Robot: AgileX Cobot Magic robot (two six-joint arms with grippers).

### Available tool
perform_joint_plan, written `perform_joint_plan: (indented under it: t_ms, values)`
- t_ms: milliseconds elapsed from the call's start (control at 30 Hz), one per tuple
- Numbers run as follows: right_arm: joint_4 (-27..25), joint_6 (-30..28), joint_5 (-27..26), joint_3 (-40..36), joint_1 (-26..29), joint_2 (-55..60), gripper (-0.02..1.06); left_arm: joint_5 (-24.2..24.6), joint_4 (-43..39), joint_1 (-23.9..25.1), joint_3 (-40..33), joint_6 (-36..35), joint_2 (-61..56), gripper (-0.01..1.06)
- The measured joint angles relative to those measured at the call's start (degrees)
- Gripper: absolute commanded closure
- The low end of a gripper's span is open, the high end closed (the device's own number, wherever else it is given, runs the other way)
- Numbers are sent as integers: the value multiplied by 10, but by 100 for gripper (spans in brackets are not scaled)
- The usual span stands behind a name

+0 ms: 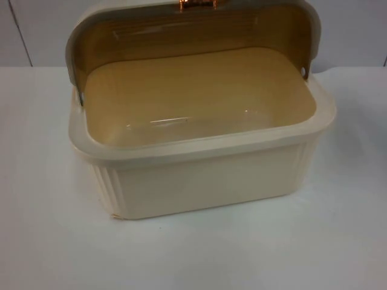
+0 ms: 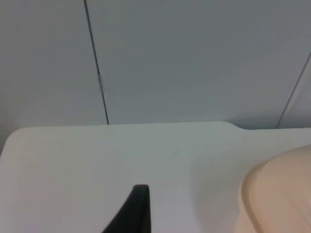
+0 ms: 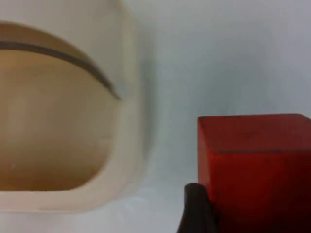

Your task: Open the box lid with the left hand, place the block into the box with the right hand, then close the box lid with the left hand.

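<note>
Right gripper [image 3: 206,213] beside the red block [image 3: 255,170], a fingertip against its face; whether it grips, I cannot tell.
The block looks rigid, light, flat-sided: best pinched across opposite faces. Beside it, the cream box [image 1: 199,175] stands open, lid [image 1: 181,27] raised. The left gripper [image 2: 133,213] waits above the table [image 2: 97,160].

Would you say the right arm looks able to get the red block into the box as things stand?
Probably yes: the lid stands raised, the box is open on top, and the red block sits right at the right claw, beside the box.
</note>
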State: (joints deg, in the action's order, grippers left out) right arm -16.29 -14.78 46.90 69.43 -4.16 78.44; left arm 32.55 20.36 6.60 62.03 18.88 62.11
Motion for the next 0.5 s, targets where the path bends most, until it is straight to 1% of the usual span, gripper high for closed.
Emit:
perform_joint_plan:
  t_ms: [67, 100, 133, 267, 300, 433, 500]
  values:
    - [-17, -21, 1, 10, -30, -4, 105, 0, 0, 0, 0, 0, 0, 0]
    - [-17, -21, 1, 10, -30, -4, 105, 0, 0, 0, 0, 0, 0, 0]
    - [-21, -28, -2, 13, -50, -5, 105, 0, 0, 0, 0, 0, 0, 0]
    - [-26, -37, -38, 13, -135, -5, 105, 0, 0, 0, 0, 0, 0, 0]
    - [-26, -37, -38, 13, -135, -5, 105, 0, 0, 0, 0, 0, 0, 0]
    - [-28, -37, -85, 13, -203, 5, 105, 0, 0, 0, 0, 0, 0, 0]
    - [-26, -37, -91, 13, -212, 12, 105, 0, 0, 0, 0, 0, 0, 0]
